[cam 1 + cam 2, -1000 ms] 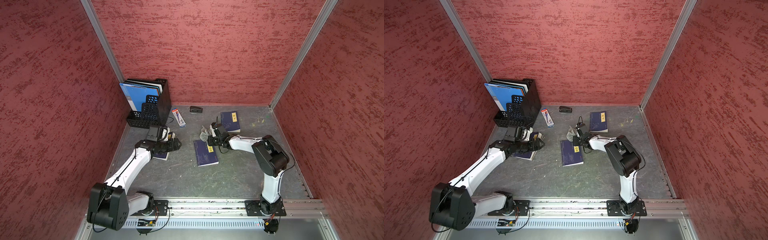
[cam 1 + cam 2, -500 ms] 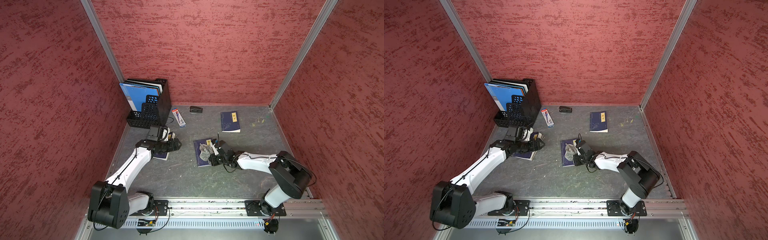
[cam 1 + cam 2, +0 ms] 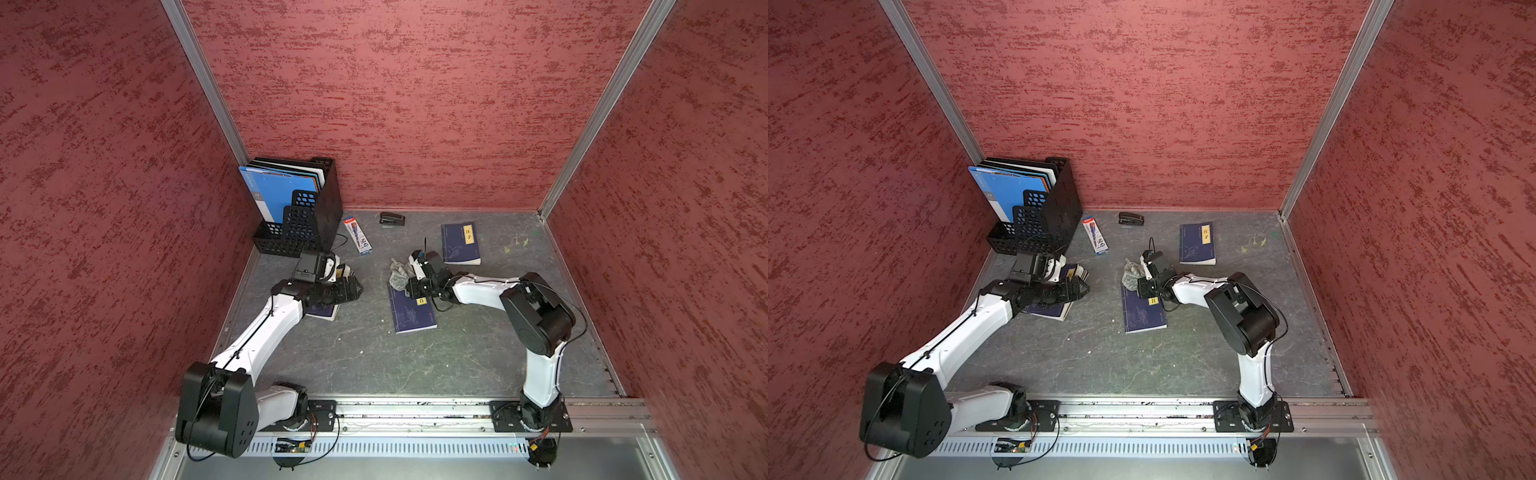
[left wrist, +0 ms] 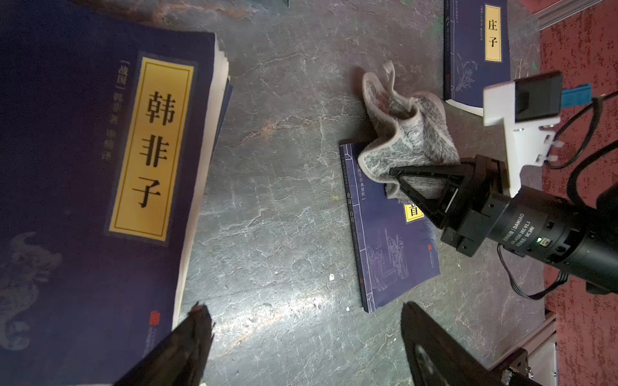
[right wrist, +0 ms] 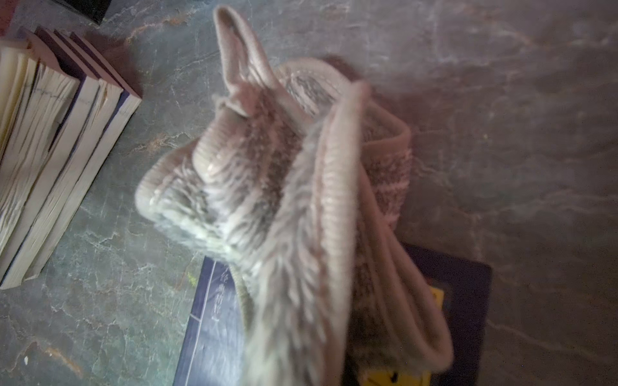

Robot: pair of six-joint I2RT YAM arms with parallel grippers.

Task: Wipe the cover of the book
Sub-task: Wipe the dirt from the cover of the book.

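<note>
- Since half a second ago the right gripper point(image 3: 410, 285) has drawn back along the dark-blue book point(image 3: 413, 311) from mid-cover to its far end, and the right arm's elbow has risen
- The book lies flat, cover up, near the middle of the grey table point(image 3: 415, 361); the gripper partly hides its yellow title label
- Grey fleecy cloth point(image 4: 408, 143): bunched on the book's far end, overhanging onto the table beyond
- Right gripper: jaws clamped on the cloth, low over the cover
- Left gripper point(image 4: 304, 317): jaws wide apart, empty, at the edge of a stack of books point(image 4: 83, 200), well apart from the task book
- A third blue book point(image 3: 460, 243) lies flat just beyond the right gripper
- Back left corner: black file rack point(image 3: 320, 208) holding folders, with a pen box point(image 3: 357, 235) and a stapler point(image 3: 392, 218) beside it
</note>
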